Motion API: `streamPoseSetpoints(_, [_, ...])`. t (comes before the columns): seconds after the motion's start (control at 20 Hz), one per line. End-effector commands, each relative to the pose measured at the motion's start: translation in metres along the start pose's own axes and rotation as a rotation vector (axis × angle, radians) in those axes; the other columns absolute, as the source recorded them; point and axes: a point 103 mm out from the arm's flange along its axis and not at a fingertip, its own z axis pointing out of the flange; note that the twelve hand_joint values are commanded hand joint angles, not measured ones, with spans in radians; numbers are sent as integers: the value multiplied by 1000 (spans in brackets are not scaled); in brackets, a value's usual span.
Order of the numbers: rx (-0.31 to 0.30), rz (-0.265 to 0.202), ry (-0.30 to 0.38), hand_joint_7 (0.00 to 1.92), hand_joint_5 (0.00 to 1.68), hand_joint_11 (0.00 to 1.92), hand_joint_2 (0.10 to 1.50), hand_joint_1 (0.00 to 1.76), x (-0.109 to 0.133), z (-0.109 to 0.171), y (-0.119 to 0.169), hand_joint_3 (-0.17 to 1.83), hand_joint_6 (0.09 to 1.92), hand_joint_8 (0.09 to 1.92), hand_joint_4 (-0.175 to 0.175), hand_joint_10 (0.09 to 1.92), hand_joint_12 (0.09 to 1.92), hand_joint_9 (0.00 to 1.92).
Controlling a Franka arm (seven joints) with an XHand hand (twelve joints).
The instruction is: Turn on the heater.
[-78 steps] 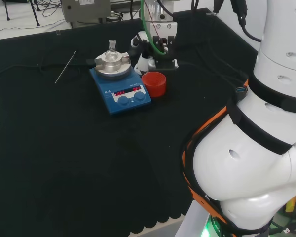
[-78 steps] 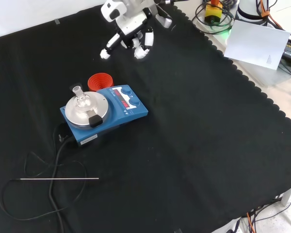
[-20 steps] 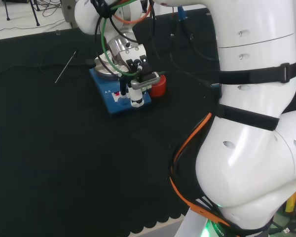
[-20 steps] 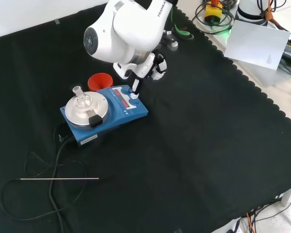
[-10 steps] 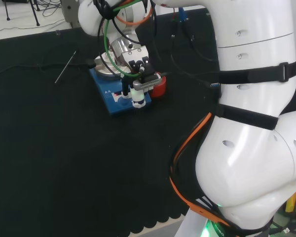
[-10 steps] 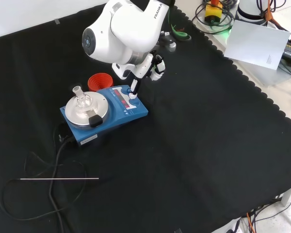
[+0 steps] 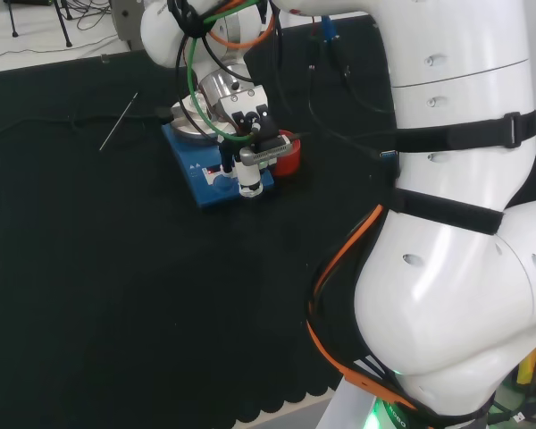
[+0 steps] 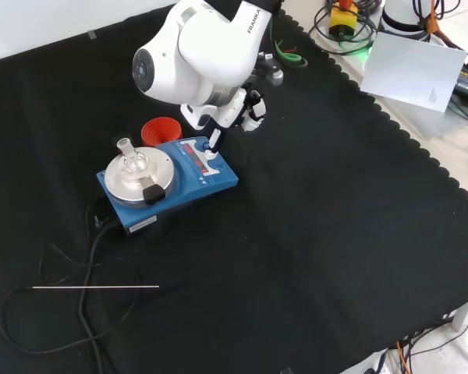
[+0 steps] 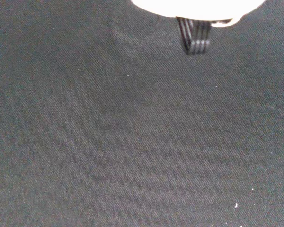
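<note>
Blue heater (image 8: 189,185) with lit red display; the hand (image 8: 232,113) presses one straight finger onto its panel.

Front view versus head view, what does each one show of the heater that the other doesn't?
The front view shows the flask on the heater's plate, and the cable trailing from it. In the head view the arm covers most of the plate. Both show the blue heater, the red cup beside it, and the hand with a finger down on the front panel.
</note>
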Motion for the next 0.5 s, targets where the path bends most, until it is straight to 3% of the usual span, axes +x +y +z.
streamPoseSetpoints(0.05, [-7,-6,2,1791,298,1901,631,1457,2,-2,-4,1104,87,1627,-32,1611,1751,1920])
streamPoseSetpoints(0.5, [-33,-5,37,1793,311,1900,627,1457,-16,-26,-36,1110,87,1623,-33,1611,1752,1920])
